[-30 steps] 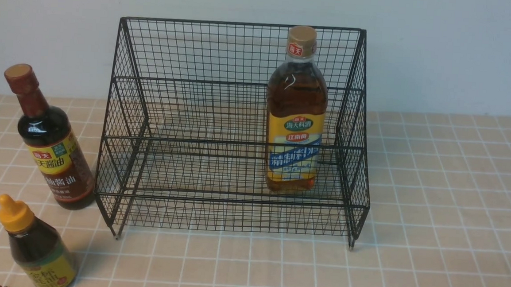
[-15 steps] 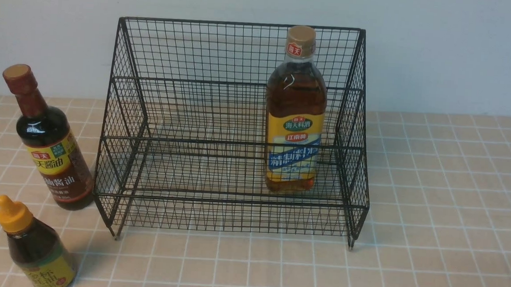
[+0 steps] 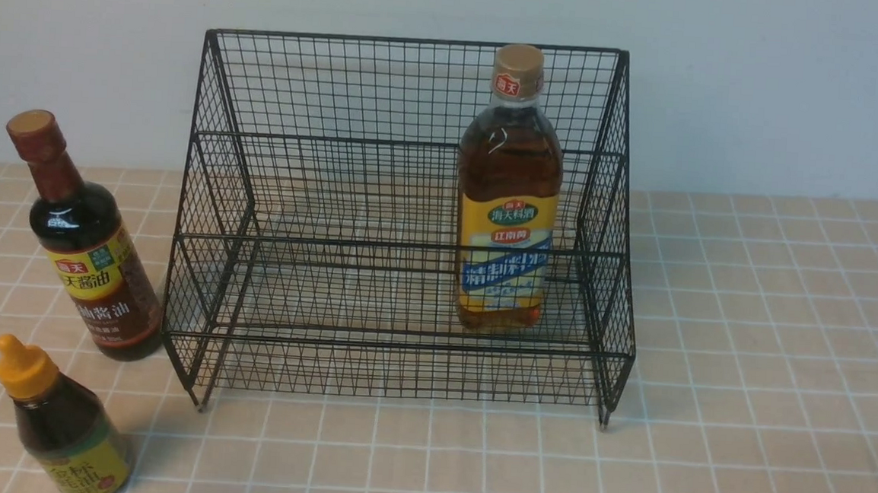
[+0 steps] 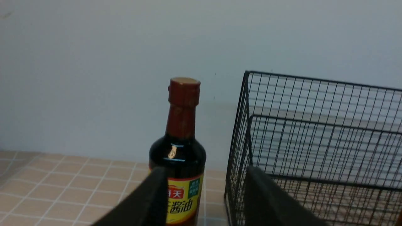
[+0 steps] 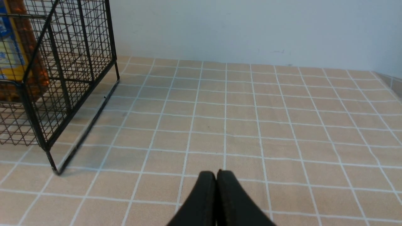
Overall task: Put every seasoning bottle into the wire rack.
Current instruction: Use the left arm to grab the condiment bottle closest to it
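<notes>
A tabletop (image 3: 785,313) of beige square tiles with white grout lines stretches ahead of the right pincer (image 5: 216,176) to a plain, pale grey-white wall (image 3: 761,91). The light is soft and even, and shadows are faint.

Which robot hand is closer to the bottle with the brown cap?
Left. The left gripper is open, still short of the brown-capped bottle; the right gripper is shut beyond the wire rack.

A table (image 3: 766,388) patterned in tan squares with thin white lines meets a pale wall at the back. A black wire rack (image 3: 401,366) stands on it on short feet, near the middle. Just beside the rack's left end stands a dark bottle (image 3: 94,271) with a brown cap. A small bottle (image 3: 69,430) with a yellow cap stands nearer the front, apart from both.
</notes>
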